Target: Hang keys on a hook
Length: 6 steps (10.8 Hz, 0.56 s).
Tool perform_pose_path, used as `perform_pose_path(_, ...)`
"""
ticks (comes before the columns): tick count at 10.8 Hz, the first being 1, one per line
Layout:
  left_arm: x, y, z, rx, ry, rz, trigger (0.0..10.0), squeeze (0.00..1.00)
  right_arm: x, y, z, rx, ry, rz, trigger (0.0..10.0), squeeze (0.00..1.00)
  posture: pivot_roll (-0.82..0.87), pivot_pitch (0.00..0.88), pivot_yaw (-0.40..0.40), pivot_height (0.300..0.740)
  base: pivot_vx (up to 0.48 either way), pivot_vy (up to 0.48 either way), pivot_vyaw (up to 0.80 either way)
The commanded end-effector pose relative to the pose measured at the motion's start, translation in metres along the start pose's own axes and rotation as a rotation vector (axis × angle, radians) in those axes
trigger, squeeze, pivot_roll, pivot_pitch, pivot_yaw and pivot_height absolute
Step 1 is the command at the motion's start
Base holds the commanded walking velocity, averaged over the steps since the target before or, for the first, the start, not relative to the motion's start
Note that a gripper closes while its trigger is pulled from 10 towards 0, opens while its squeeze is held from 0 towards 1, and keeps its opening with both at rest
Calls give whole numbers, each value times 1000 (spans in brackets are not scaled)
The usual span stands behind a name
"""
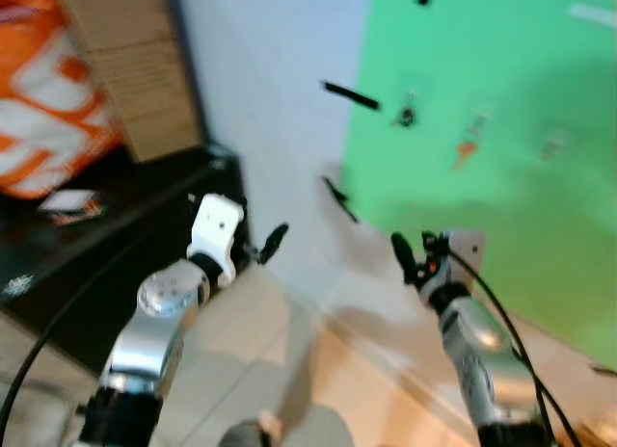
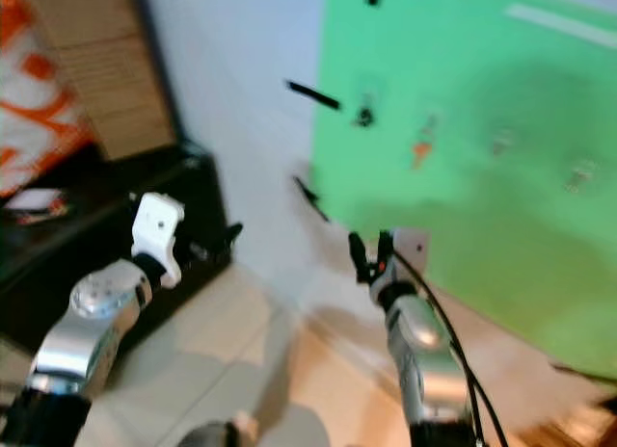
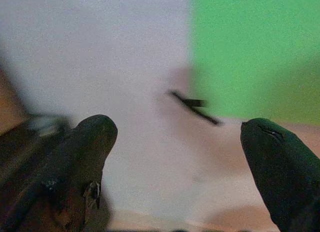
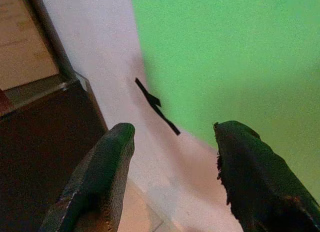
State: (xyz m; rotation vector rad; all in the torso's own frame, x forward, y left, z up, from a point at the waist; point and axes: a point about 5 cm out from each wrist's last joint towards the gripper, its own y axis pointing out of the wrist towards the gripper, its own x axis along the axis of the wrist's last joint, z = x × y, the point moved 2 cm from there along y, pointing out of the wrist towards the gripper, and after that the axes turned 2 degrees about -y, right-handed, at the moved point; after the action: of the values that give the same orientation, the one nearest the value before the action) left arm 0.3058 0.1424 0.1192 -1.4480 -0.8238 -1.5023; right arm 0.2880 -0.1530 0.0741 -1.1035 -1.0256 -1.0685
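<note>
The picture is blurred. A green board (image 1: 501, 100) covers the wall ahead. On it hang a small dark object (image 1: 406, 113), perhaps keys, and an orange tag (image 1: 467, 148); a pale hook (image 1: 552, 144) sits further right. My left gripper (image 1: 273, 243) is raised towards the white wall, open and holding nothing; its fingers (image 3: 80, 157) stand wide apart. My right gripper (image 1: 415, 254) is lifted below the board's lower left corner, also open and holding nothing, with its fingers (image 4: 105, 172) spread.
Two black strips (image 1: 350, 96) (image 1: 339, 198) stick to the wall by the board's left edge. A dark cabinet (image 1: 116, 245) stands at left, bearing a cardboard box (image 1: 135, 71) and an orange bag (image 1: 43, 91). Tiled floor (image 1: 251, 370) lies below.
</note>
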Motion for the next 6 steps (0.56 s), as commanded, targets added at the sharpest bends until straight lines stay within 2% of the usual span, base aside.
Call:
perform_pose_path(1, 2, -3, 7, 90, -9, -26, 10000, 0, -4, -6, -3, -37, 4, 12, 10000, 1000, -63, 0, 20, 740, 0, 0, 800)
perform_pose_path(2, 2, -3, 7, 100, -8, -26, 10000, 0, -5, -7, -2, -36, 17, 14, 10000, 1000, -67, 0, 22, 740, 0, 0, 800)
perform_pose_path(3, 0, -2, 8, 108, 11, -15, 10000, 0, -5, -11, 0, -47, 79, 2, 10000, 1000, -79, 0, 28, 740, 0, 0, 800)
perform_pose_path(5, -5, -1, 13, 121, 43, 6, 10000, 0, -2, -14, -4, -80, 26, -15, 10000, 1000, -101, 0, 49, 740, 0, 0, 750)
perform_pose_path(6, -5, -2, 12, 122, 45, 6, 10000, 0, -2, -16, -6, -98, 13, -14, 10000, 1000, -101, 0, 49, 740, 0, 0, 0)
